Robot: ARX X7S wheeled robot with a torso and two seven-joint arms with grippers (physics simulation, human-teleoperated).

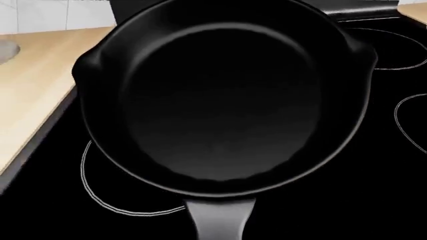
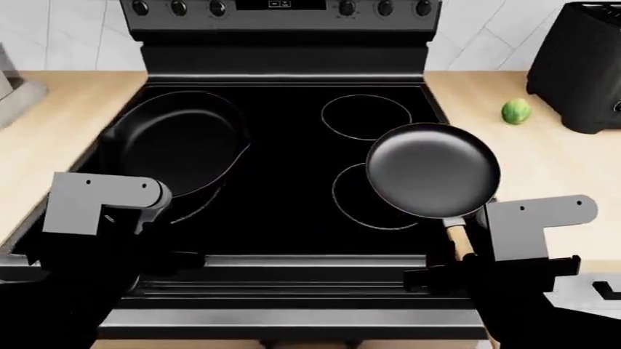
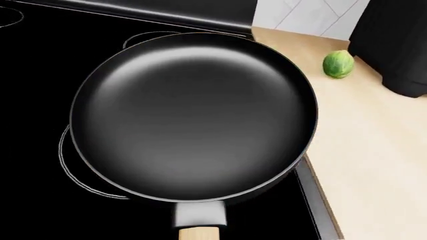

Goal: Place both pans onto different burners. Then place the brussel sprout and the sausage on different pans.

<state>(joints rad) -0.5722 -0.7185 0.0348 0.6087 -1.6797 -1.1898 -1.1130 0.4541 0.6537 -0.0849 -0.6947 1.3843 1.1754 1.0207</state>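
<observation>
The deep all-black cast-iron pan (image 2: 179, 149) (image 1: 220, 100) hangs tilted over the stove's left side, above a burner ring (image 1: 100, 197). Its handle (image 1: 220, 220) runs back under my left wrist, where my left gripper (image 2: 160, 218) is shut on it, fingers hidden. The shallower pan (image 2: 432, 171) (image 3: 193, 115) sits over the front-right burner (image 2: 354, 207), a little to its right. Its wooden handle (image 2: 462, 240) (image 3: 199, 234) ends in my right gripper (image 2: 466, 256), shut on it. The brussel sprout (image 2: 516, 111) (image 3: 338, 64) lies on the right counter. The sausage is out of view.
The back-right burner (image 2: 367, 116) is bare. A black toaster-like box (image 2: 582, 65) stands on the right counter behind the sprout. Wooden counter (image 2: 49, 131) flanks the stove on the left, with a metal rim (image 2: 11, 91) along its right edge. The knob panel (image 2: 281, 9) rises behind.
</observation>
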